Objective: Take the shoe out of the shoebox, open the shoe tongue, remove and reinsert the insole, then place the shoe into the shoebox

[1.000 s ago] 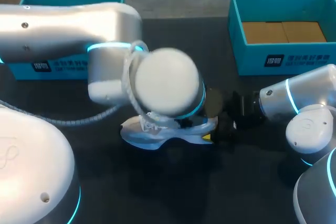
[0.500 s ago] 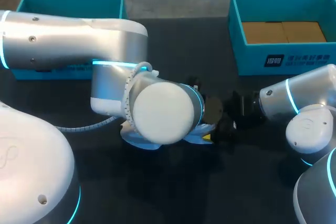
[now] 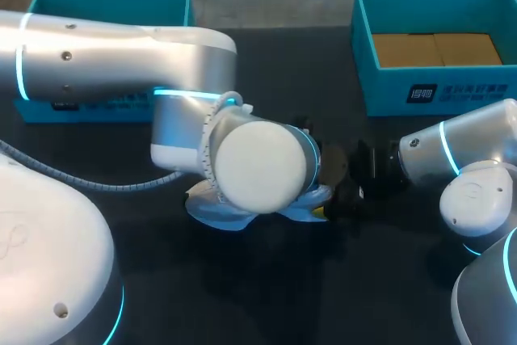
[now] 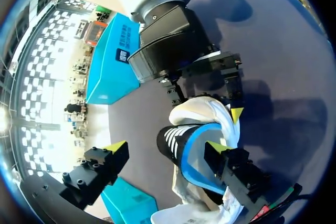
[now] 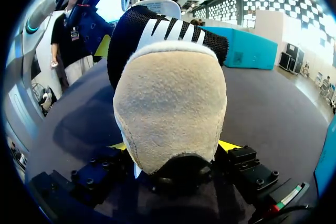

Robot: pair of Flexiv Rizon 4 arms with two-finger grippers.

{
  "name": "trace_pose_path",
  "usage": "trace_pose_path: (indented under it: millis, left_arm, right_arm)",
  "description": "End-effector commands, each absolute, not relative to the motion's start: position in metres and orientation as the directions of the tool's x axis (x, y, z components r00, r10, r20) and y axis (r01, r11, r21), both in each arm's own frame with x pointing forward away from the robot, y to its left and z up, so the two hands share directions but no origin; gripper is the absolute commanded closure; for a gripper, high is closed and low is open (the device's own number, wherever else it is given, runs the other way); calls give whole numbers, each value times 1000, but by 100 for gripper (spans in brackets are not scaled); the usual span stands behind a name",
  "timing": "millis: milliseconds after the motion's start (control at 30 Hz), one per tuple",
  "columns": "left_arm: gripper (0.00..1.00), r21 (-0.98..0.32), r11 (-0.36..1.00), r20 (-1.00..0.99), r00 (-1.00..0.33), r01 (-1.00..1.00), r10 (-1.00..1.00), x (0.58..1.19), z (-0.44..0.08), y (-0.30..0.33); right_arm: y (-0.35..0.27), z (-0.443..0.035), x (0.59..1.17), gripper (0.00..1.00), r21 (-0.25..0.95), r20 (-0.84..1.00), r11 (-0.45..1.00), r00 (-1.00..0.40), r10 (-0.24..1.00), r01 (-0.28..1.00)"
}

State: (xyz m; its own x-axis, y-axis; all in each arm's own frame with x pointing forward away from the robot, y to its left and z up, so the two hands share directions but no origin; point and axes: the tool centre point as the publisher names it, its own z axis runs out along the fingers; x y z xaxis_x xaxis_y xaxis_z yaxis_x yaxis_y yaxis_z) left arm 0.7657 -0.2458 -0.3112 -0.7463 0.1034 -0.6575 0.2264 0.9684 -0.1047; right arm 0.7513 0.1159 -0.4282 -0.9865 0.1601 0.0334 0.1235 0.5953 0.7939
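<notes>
The shoe (image 3: 212, 209), white and pale blue, lies on the black table near the middle, mostly hidden under my left wrist. In the right wrist view its beige suede end (image 5: 168, 98) fills the space between the fingers of my right gripper (image 5: 173, 146), which presses on it from both sides. The black striped collar with blue lining (image 4: 181, 142) sits between the widely spread fingers of my left gripper (image 4: 167, 147). One fingertip (image 4: 218, 147) rests at the blue lining and the other (image 4: 116, 146) stands well clear. My right gripper (image 3: 341, 195) holds the shoe's right end.
An open teal shoebox (image 3: 436, 90) with a brown cardboard floor stands at the back right. A second teal box (image 3: 105, 2) is at the back left, partly behind my left arm. Bare table lies in front of the shoe.
My left wrist has swung right and settled lower over the shoe, covering more of it. The right arm and the shoe have stayed put.
</notes>
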Motion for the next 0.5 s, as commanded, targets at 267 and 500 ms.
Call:
trace_pose_path:
  millis: [267, 500]
  left_arm:
    - [51, -107, 969, -669, -737, 224, 96, 765, -315, -248]
    - [60, -111, 970, -665, -742, 217, 89, 766, -319, -247]
  right_arm:
    - [119, -432, 750, 100, 792, 32, 598, -986, 161, 124]
    - [119, -432, 750, 100, 792, 32, 598, -986, 161, 124]
